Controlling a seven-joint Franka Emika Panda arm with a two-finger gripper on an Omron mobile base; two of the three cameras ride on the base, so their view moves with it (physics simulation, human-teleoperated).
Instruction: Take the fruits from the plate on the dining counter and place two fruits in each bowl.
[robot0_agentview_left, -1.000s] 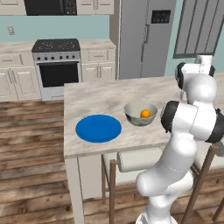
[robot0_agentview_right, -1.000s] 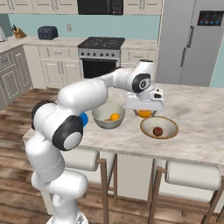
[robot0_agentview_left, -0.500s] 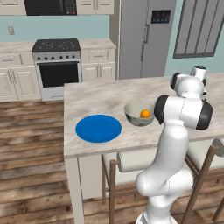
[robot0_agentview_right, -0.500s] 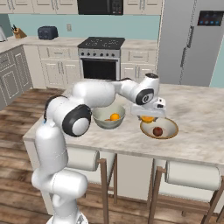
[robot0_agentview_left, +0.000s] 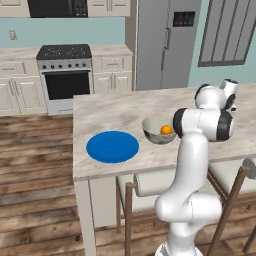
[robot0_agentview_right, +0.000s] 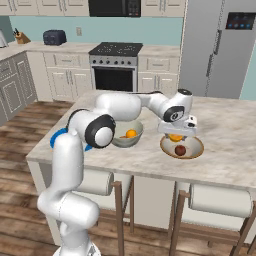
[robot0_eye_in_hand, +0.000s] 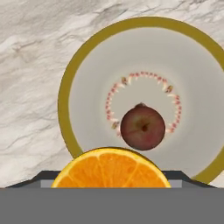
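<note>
Lower now, the gripper (robot0_agentview_right: 176, 135) is hanging over the tan-rimmed bowl (robot0_agentview_right: 196, 150); it is squeezing a cut orange fruit (robot0_eye_in_hand: 111, 169); the dark red fruit (robot0_eye_in_hand: 142, 127) is sitting inside; maybe another orange (robot0_agentview_left: 166, 130) is lying in the grey-green bowl (robot0_agentview_left: 151, 132); blue plate (robot0_agentview_left: 112, 147) beside.

Kitchen w/ teal walls (robot0_agentview_left: 60, 35), wood plank floor (robot0_agentview_left: 35, 165). Back wall: black-front stove (robot0_agentview_left: 64, 77) set betw. cream cabinets (robot0_agentview_left: 17, 95), dark microwave (robot0_agentview_left: 55, 7) above it. Steel fridge (robot0_agentview_left: 165, 42) right of stove, w/ small display panel on door. Dark-framed window (robot0_agentview_left: 227, 30) further right. Pale counter along wall in right base view carries toaster (robot0_agentview_right: 54, 36) + knife block (robot0_agentview_right: 20, 37). Wooden stools w/ pale cushions (robot0_agentview_right: 220, 200) tucked under the island.
</note>
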